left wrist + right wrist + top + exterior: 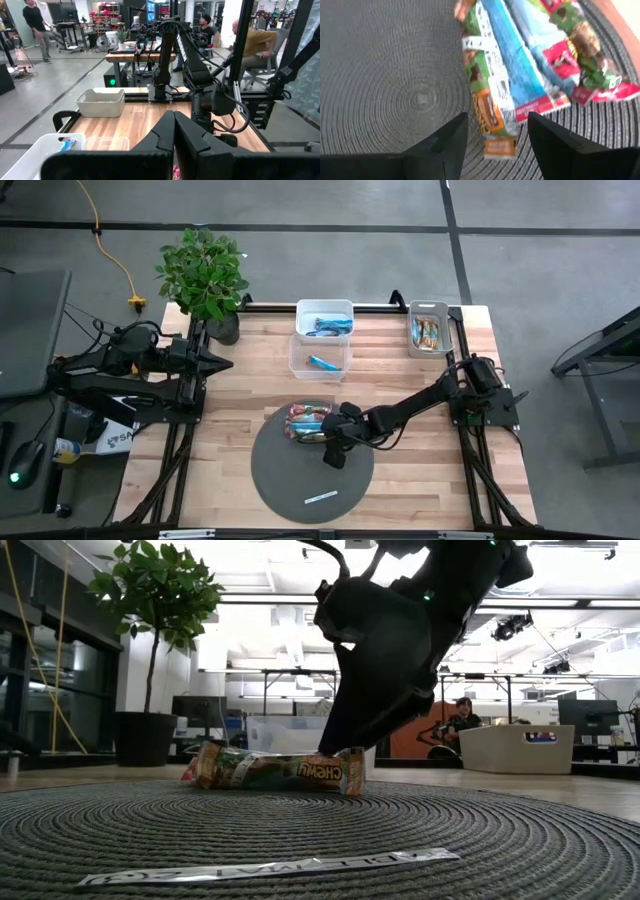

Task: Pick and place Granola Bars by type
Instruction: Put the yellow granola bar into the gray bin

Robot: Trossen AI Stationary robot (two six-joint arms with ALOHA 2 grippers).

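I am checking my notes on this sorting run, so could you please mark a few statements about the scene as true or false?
1. The right end effector is open above the granola bars on the round mat. True.
2. The left end effector is holding a bar. False: it waits at the table's left edge, fingers together, holding nothing.
3. A white bin at the table's far side holds blue-wrapped bars. True.
4. The thin white strip lies in the clear container. False: it lies on the mat.
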